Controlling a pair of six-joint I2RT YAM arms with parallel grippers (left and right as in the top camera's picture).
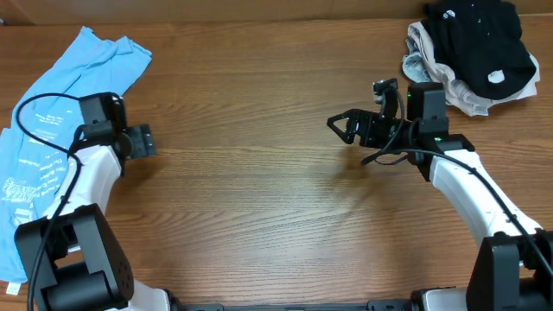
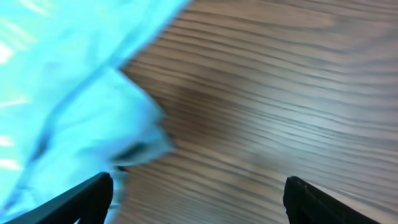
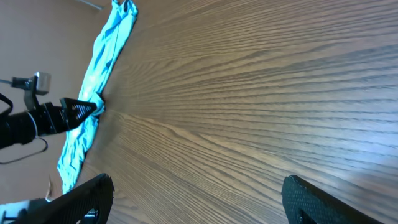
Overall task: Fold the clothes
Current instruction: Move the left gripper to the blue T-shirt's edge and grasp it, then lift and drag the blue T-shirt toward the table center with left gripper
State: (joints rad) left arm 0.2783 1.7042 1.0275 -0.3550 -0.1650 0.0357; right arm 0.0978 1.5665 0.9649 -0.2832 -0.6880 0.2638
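Observation:
A light blue garment (image 1: 52,130) lies crumpled along the table's left edge. In the left wrist view its edge (image 2: 68,93) fills the upper left, just beside the left finger. My left gripper (image 1: 143,141) is open and empty next to the garment's right edge, with bare wood between its fingers (image 2: 199,186). My right gripper (image 1: 344,126) is open and empty over the bare table right of centre, its fingers wide apart (image 3: 199,186). The blue garment shows far off in the right wrist view (image 3: 99,81).
A pile of black and white clothes (image 1: 471,47) sits at the back right corner, behind my right arm. The wooden table (image 1: 259,199) is bare between the two arms. A black cable (image 1: 39,108) loops over the blue garment by the left arm.

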